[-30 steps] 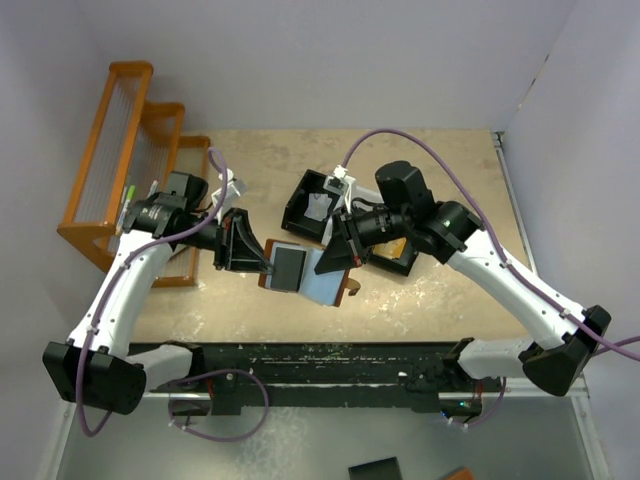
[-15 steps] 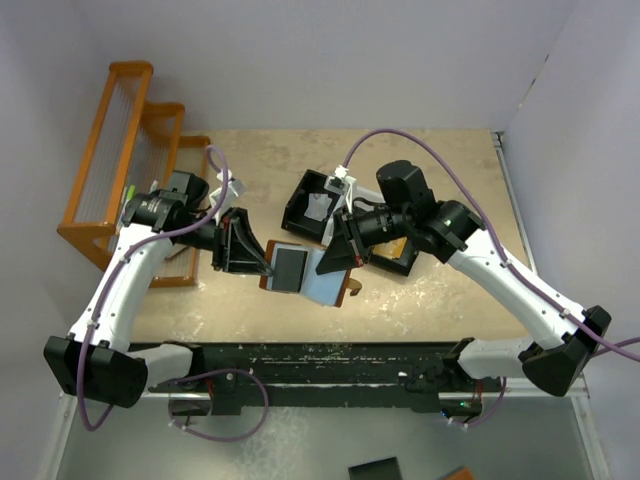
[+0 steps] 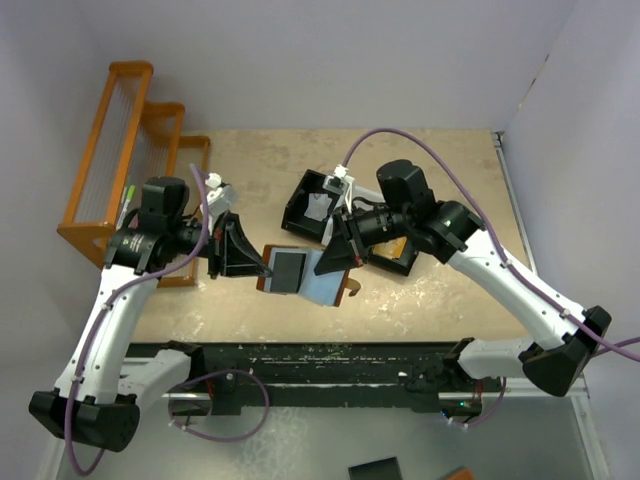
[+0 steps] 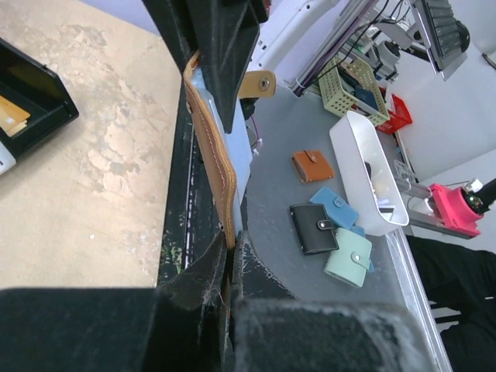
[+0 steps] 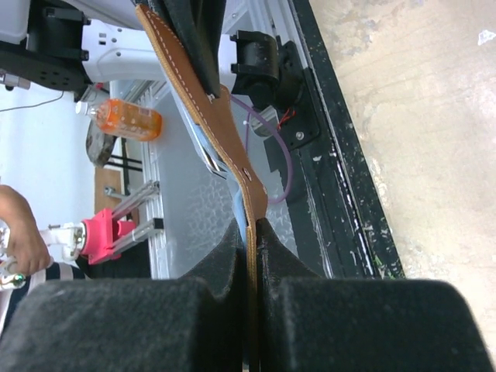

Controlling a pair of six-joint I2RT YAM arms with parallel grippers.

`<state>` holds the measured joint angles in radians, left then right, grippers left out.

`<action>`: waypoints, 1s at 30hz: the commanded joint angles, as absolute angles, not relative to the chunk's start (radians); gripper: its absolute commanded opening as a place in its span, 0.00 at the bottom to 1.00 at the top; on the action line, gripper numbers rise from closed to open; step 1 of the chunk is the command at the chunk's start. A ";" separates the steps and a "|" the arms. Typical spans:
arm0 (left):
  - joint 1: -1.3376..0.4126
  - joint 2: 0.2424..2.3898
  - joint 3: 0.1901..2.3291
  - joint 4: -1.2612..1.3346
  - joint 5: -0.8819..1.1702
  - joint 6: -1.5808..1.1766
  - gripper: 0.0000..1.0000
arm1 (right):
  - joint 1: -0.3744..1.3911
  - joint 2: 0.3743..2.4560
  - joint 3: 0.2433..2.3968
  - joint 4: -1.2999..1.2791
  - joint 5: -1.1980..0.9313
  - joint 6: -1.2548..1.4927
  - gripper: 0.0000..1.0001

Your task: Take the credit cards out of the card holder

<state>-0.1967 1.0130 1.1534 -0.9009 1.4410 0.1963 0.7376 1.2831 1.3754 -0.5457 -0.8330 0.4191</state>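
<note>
Left arm entry. My left claw (image 3: 258, 268) is pinching the left edge of the card holder (image 3: 322, 285), pads pressed flat on the brown leather with only its thickness between them. In the left wrist view the stitched edge is running straight out from between my fingertips. What has just changed: over the last second my elbow and upper arm have been swinging outward to the left and my wrist has been re-angling. The holder has been shifting slightly toward my side with it, while the right claw (image 3: 336, 262) is staying where it was, clamped shut on the opposite edge near the snap tab. So the holder is hanging open between the two claws, apparently held clear of the bench (image 3: 440, 300), blue-grey lining up, just ahead of my fingertips. A dark credit card (image 3: 290, 268) is still sitting in the half nearest my claw, not drawn out. Beyond the right claw a black tray (image 3: 300, 190) is resting on the bench, and a gold-orange card (image 4: 11, 116) is lying in it. I cannot tell whether that one came from this holder. Judgement: this is looking like a re-grip for a firmer hold, not an extraction. With both claws occupied on the holder, neither is free to pull the dark card, so one will likely need to let go and take the card's exposed edge.
</note>
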 commanded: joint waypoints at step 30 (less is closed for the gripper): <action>-0.189 0.928 0.965 -0.183 1.321 -0.643 0.00 | 0.734 1.016 1.188 -0.030 -0.616 0.693 0.68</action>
